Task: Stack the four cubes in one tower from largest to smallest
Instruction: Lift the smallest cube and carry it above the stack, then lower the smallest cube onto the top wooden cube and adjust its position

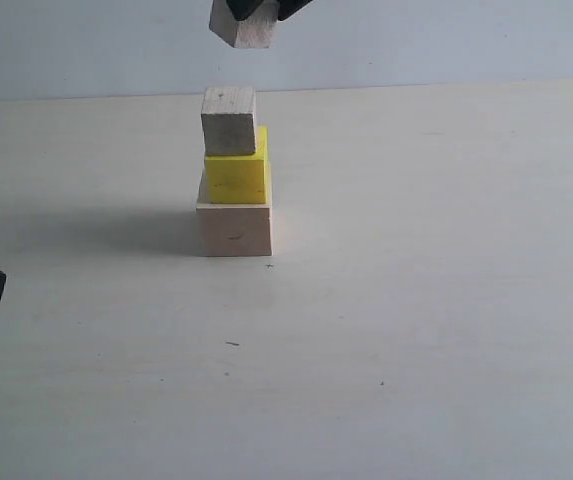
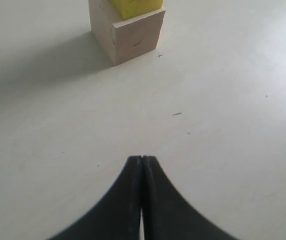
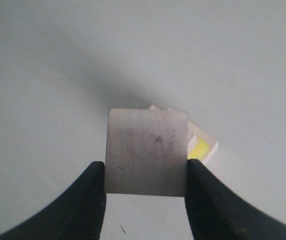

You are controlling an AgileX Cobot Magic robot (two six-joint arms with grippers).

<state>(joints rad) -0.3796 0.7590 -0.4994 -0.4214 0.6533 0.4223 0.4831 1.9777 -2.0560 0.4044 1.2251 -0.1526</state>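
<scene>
A three-cube tower (image 1: 236,190) stands mid-frame on the off-white table (image 1: 446,300): a pale wood cube (image 1: 236,230) below, a yellow cube (image 1: 238,178) on it, and a greyish wood cube (image 1: 229,120) on top. At the top edge, the right gripper (image 3: 145,175) clamps the fourth cube (image 1: 246,25) above it. The left gripper (image 2: 142,162), lower left, is closed and empty. Behind is a pale wall (image 1: 446,40).

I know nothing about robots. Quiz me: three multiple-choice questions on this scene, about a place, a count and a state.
1. Where is the unstacked cube relative to the tower? A beside it; B above it; C under it.
2. How many cubes are stacked? A two; B three; C four.
3. The left end effector is: A shut; B wide open; C holding a cube.
Answers: B, the right end effector holds it there; B, pale base, yellow cube, small wood cube; A, its tips touch.
</scene>
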